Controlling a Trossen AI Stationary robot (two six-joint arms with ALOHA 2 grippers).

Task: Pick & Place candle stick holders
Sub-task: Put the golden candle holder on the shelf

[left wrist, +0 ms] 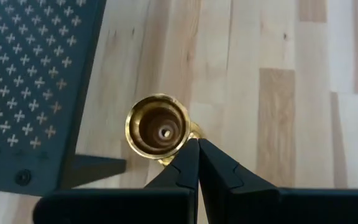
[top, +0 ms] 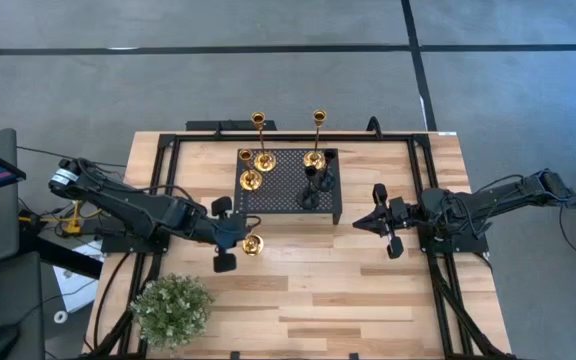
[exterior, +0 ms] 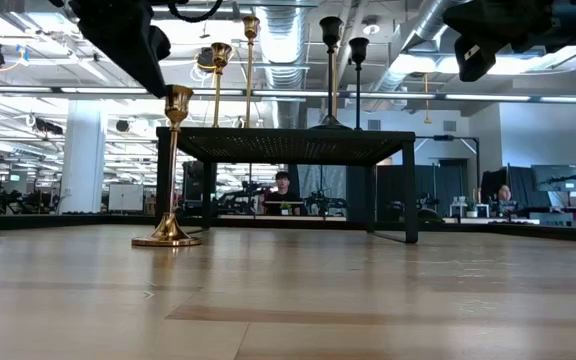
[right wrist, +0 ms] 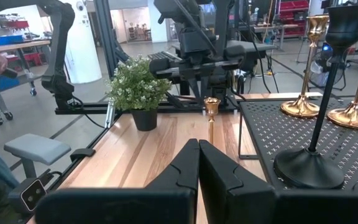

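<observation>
Our left hand (top: 230, 238), fingers pressed together, hovers just beside the gold candle stick holder (top: 252, 244) standing in front of the black stand (top: 290, 182). We should spread the fingers before closing on its stem. Our right hand (top: 380, 222) waits pressed together beside the stand.

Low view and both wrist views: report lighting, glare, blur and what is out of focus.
Low view: bright ceiling lights backlight the scene, so the black stand and arms are silhouettes; the gold holder glints; the near table is soft. Left wrist view: even light, the holder's cup sharp, the left gripper slightly blurred. Right wrist view: the right gripper soft, the plant clear.
</observation>
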